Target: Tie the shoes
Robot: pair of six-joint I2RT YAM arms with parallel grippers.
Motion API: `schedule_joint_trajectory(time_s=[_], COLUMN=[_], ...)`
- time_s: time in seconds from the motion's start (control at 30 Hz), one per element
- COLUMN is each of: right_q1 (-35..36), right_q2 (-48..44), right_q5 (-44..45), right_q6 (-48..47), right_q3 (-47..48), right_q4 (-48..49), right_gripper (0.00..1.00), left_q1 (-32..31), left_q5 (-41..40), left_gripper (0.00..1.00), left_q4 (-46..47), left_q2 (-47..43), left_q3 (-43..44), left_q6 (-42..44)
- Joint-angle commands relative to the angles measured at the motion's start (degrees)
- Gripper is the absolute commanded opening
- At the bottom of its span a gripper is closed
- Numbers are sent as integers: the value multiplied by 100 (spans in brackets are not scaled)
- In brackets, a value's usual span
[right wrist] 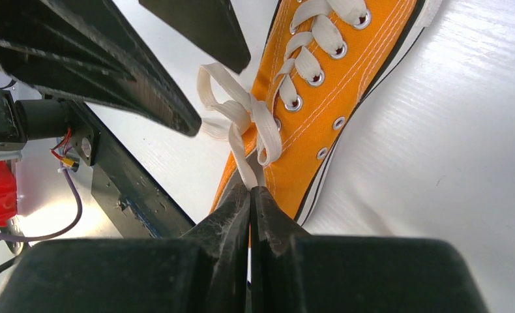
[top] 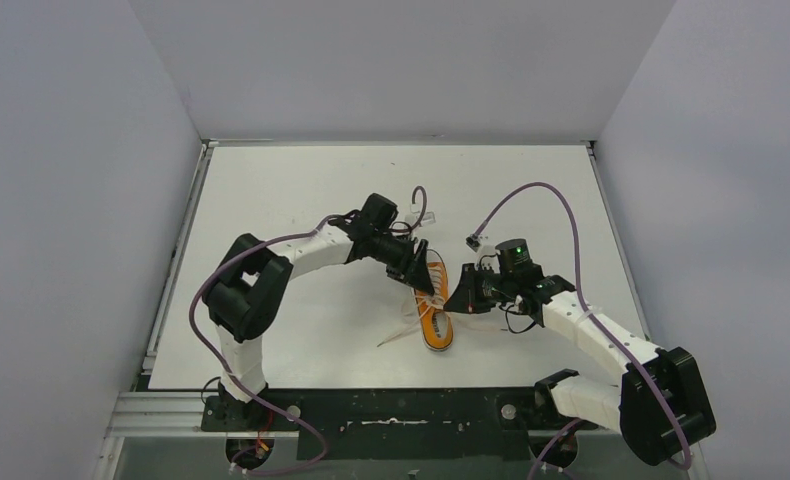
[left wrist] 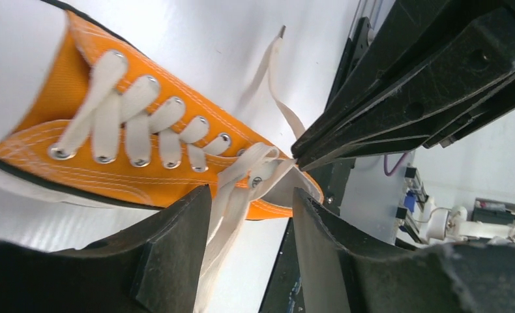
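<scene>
Orange sneaker (top: 434, 305) mid-table (top: 301, 190), between both arms; top view shows laces (right wrist: 240, 117); right wrist view: right gripper (right wrist: 250, 194) pinched on one lace strand near top eyelets; left wrist view: left gripper (left wrist: 250, 199) spread apart, strands passing between fingers.

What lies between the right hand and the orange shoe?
In the right wrist view, a stretch of white lace runs from the shut right hand to the shoe.

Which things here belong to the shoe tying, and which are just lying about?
Job:
orange sneaker
whitish laces
left tool, open around the laces
right tool, pinching a lace

Not the job:
purple cables
metal rail
</scene>
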Motion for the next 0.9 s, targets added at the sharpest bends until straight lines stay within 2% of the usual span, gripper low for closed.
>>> schedule_joint_trajectory(time_s=[0.0, 0.2, 0.53, 0.87], right_q1=[65, 86, 99, 105], right_q2=[-79, -118, -151, -295], right_q5=[9, 67, 180, 378], right_q6=[12, 45, 128, 403], right_q3=[214, 166, 152, 22], right_q4=[198, 190, 276, 497], right_gripper=[0, 0, 0, 0], left_q1=[128, -42, -233, -204], left_q5=[-279, 3, 359, 413], left_gripper=[48, 52, 46, 19], left_q4=[89, -69, -356, -232], left_q2=[-291, 188, 270, -136], left_q3=[265, 515, 450, 198], left_q6=[241, 263, 444, 428])
